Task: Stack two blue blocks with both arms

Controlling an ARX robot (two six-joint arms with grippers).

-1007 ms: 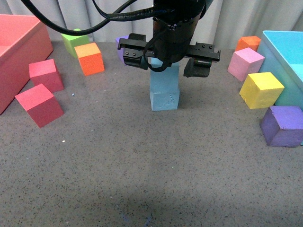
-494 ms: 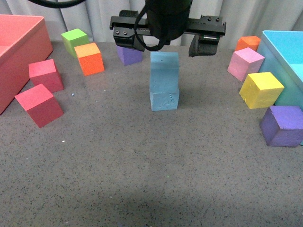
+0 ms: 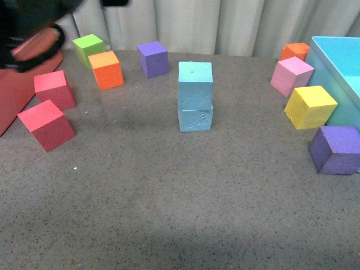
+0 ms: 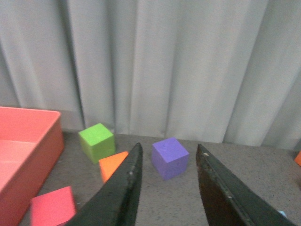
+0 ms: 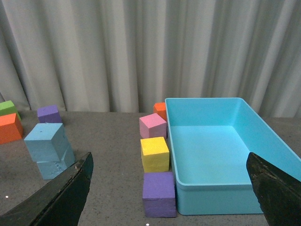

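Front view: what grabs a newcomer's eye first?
The stack of two blue blocks mid-table, the upper block sitting slightly skewed on the lower block, with no gripper touching it. Coloured cubes ring it, with a large light-blue bin at the right edge and a red bin at the left. A blurred dark arm fills the top-left corner.
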